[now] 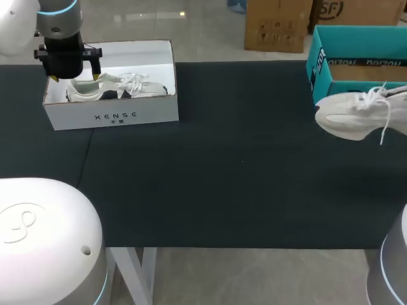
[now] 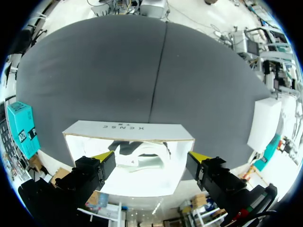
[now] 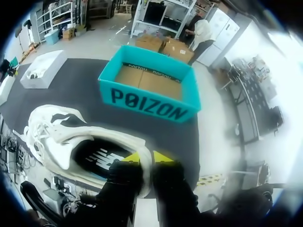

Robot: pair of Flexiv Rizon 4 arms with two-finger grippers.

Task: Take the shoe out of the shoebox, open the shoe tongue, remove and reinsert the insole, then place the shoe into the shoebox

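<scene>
At the table's right edge a white shoe (image 1: 356, 114) hangs just in front of the open teal shoebox (image 1: 321, 63). My right gripper (image 3: 147, 157) is shut on the rim of this shoe (image 3: 61, 137) at its heel opening, with the teal shoebox (image 3: 147, 101) ahead of it, showing nothing inside. At the far left stands a white shoebox (image 1: 114, 115) with a second white shoe (image 1: 121, 86) lying inside. My left gripper (image 1: 73, 77) hovers over that box, open. In the left wrist view its fingers (image 2: 102, 158) straddle the white shoe (image 2: 142, 158) without touching it.
A dark mat (image 1: 222, 171) covers the table between the two boxes. The white shoebox (image 3: 45, 68) shows far off beyond the held shoe in the right wrist view. My arm bases sit at the near corners.
</scene>
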